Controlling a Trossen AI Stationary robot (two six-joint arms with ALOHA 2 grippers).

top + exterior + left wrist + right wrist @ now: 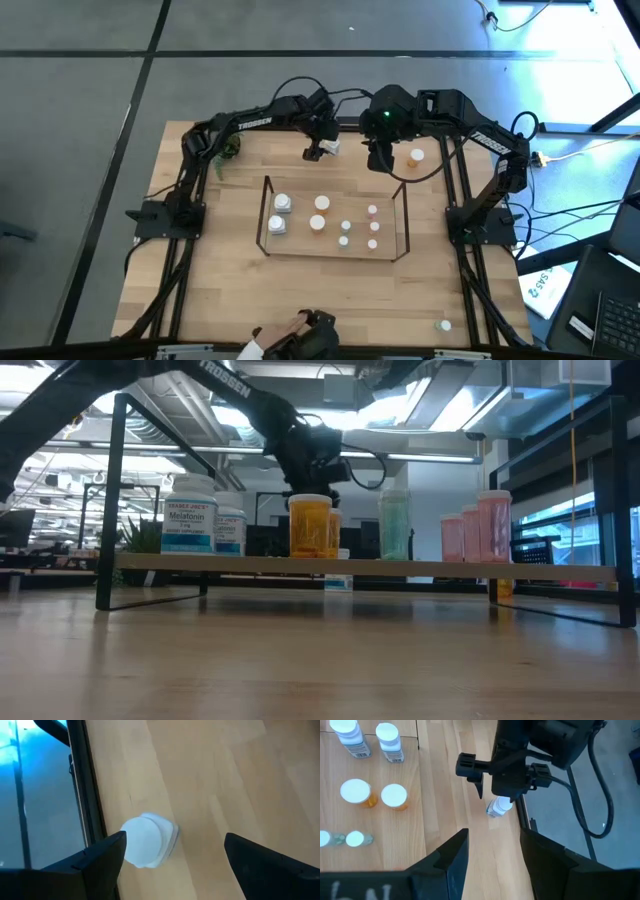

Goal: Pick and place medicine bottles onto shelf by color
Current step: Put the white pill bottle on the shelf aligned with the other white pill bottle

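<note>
The left gripper (318,150) hangs over the far edge of the table, its fingers (95,862) spread wide and holding nothing; a small white bottle (148,841) stands upright on the wood below, closer to one finger than the other, with its round white cap turned toward the wrist camera. That off-centre position, hard by the black table frame (85,795), suggests the jaws are spread to straddle the bottle before closing, though from this angle I cannot tell whether the nearer finger touches it or merely hangs above it. The right gripper (492,855) waits nearby with its fingers partly apart and empty, pointed toward the left arm's work, an orange bottle (416,156) standing on the table just beside it. The shelf (268,185) sits in the middle of the table, well clear of both sets of fingers, and already carries bottles grouped by colour: white ones (190,526) at one end, orange (310,526) next, teal (394,524) after, pink (493,525) at the other end. The small white bottle presumably belongs with the white group, which is the end nearest the left arm.
</note>
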